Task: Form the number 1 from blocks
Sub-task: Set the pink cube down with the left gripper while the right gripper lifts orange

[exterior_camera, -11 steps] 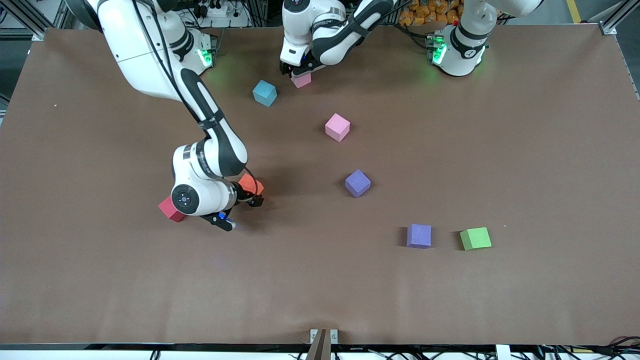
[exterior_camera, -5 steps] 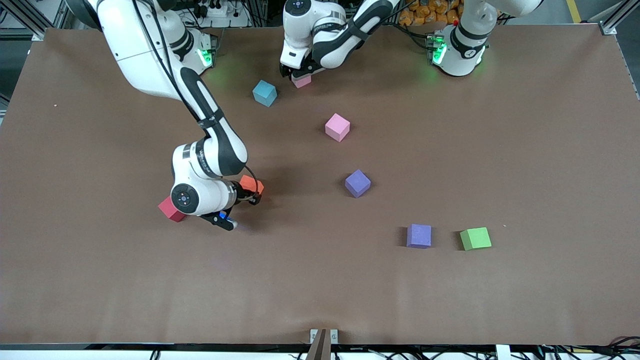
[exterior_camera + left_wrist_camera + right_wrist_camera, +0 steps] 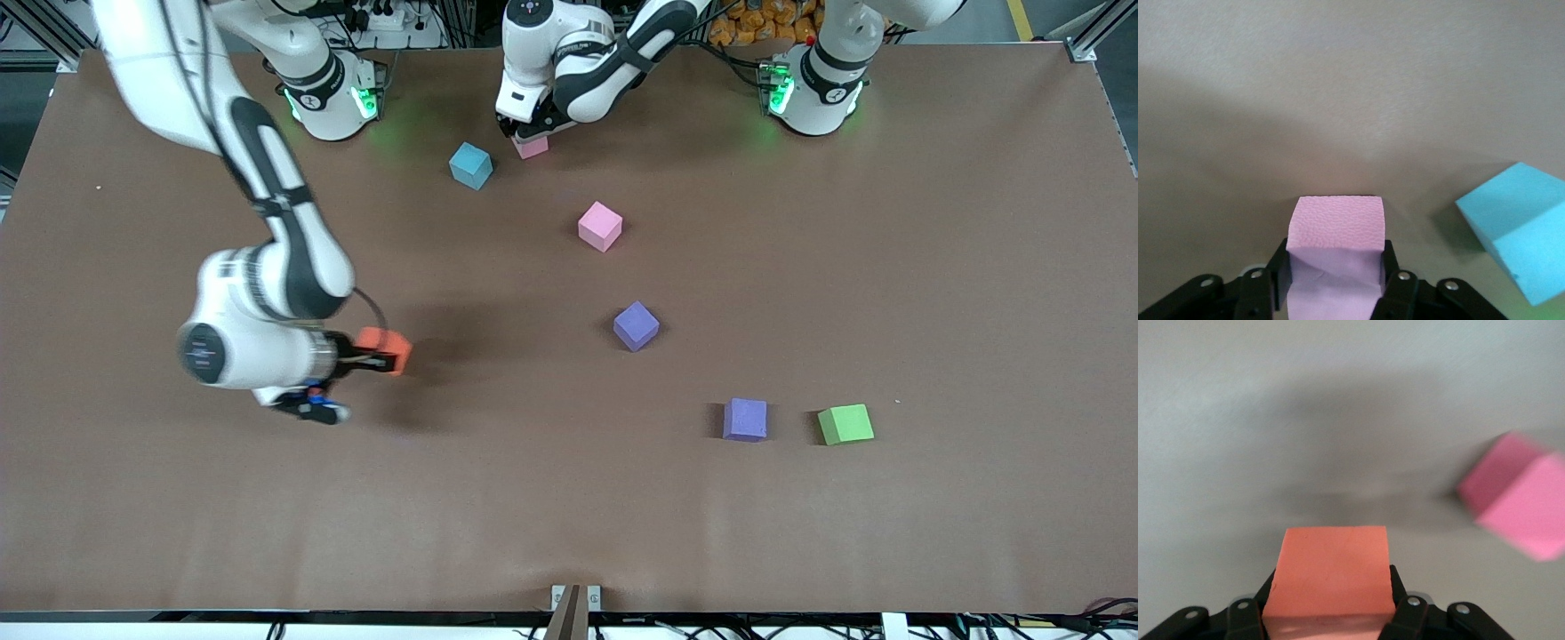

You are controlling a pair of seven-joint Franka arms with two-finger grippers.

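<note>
Now lifted: orange block (image 3: 384,348), clamped in right gripper (image 3: 378,356), carried off from beside the red cube, above the counter (image 3: 933,267). Left gripper (image 3: 526,135) newly clamped on pink block (image 3: 532,147), near robot bases. Both ready for placing.

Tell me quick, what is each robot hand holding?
Left gripper: shut on the pink block.
Right gripper: shut on the orange block.

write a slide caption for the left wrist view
Left end effector shut on a pink block, with a light blue cube resting beside it on the brown table.
</note>
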